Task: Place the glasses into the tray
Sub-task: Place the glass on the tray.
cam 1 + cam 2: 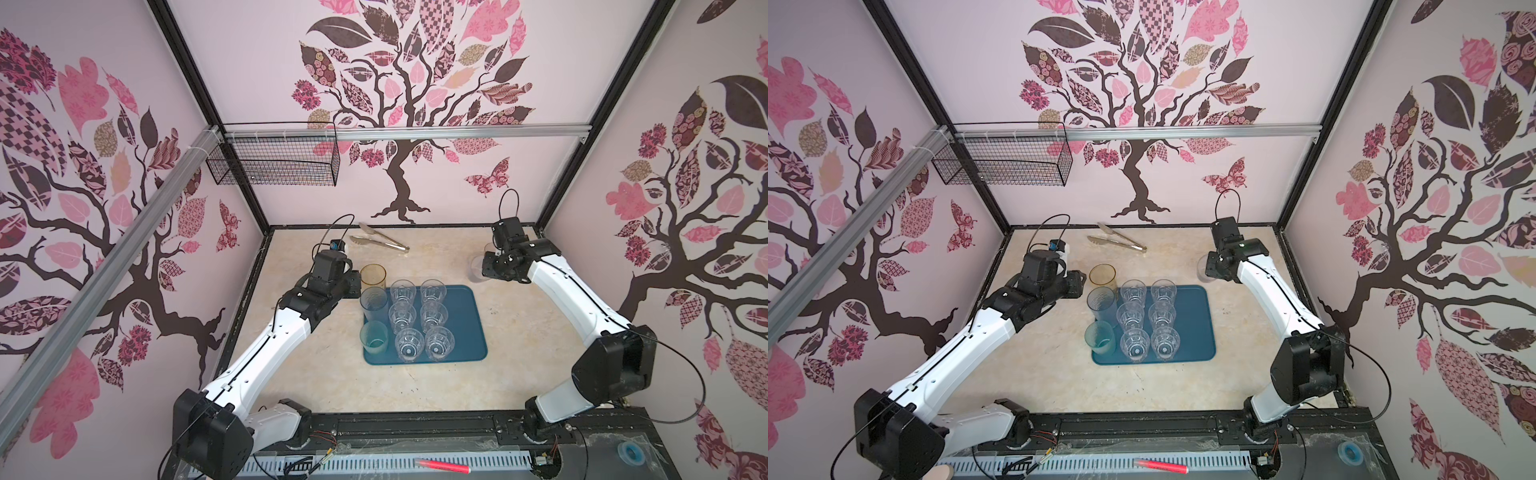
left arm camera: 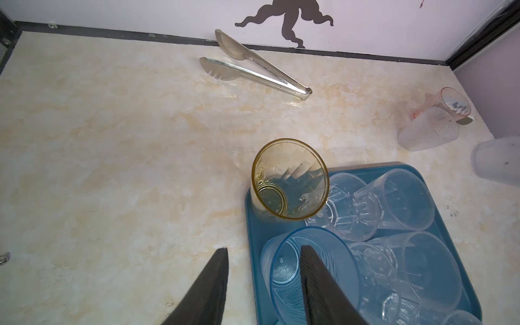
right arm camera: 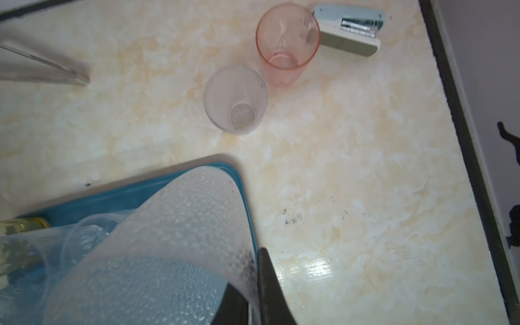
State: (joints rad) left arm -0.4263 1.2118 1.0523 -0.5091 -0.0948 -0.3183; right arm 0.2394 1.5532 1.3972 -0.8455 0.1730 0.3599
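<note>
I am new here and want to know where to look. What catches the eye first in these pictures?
The teal tray in the middle of the table holds six clear faceted glasses, upright in two rows of three. Next, the right gripper pinches the wall of a dimpled frosted glass near the tray's corner; a pink glass stands farther back.

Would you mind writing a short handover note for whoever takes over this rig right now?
Left gripper: open, empty, at the tray's left edge.
Right gripper: shut on the held frosted glass, near the tray's far right corner.
Done: nine glasses stand in the tray, amber glass included.
Left: set that one down, then fetch the pink glass and the loose frosted glass beside the stapler.
</note>
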